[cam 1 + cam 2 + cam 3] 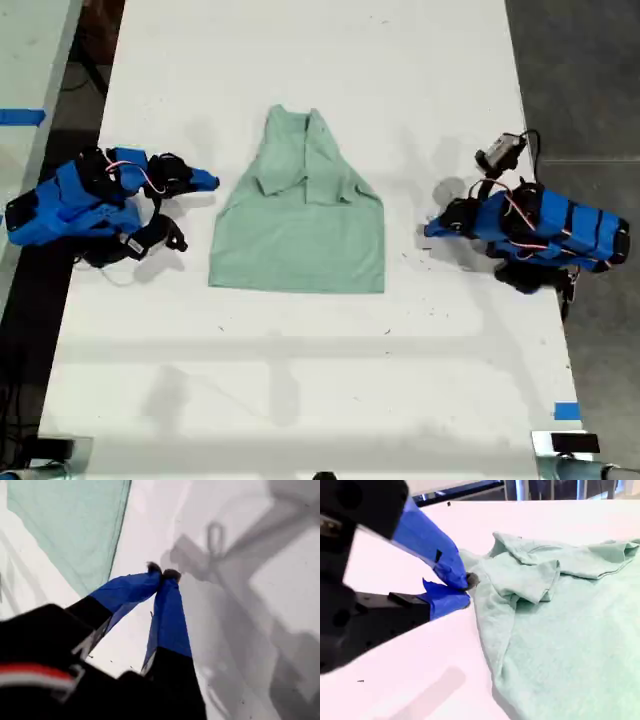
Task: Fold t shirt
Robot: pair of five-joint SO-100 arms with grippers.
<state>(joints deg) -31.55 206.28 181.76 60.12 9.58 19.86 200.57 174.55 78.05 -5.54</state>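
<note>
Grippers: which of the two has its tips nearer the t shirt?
My second gripper, on the exterior view's left: its tips sit right at the edge of the t shirt, while bare table separates my first gripper from the cloth.

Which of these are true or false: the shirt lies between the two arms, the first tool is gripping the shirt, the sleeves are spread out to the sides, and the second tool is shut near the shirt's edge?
1. The t shirt lies on the white table between the two arms. True.
2. My first tool is gripping the shirt. False: it is shut over bare table, apart from the cloth.
3. The sleeves are spread flat out to the sides. False: they are folded inward over the upper part of the shirt.
4. My second tool is shut, its tips close to the shirt's edge. True.
</note>
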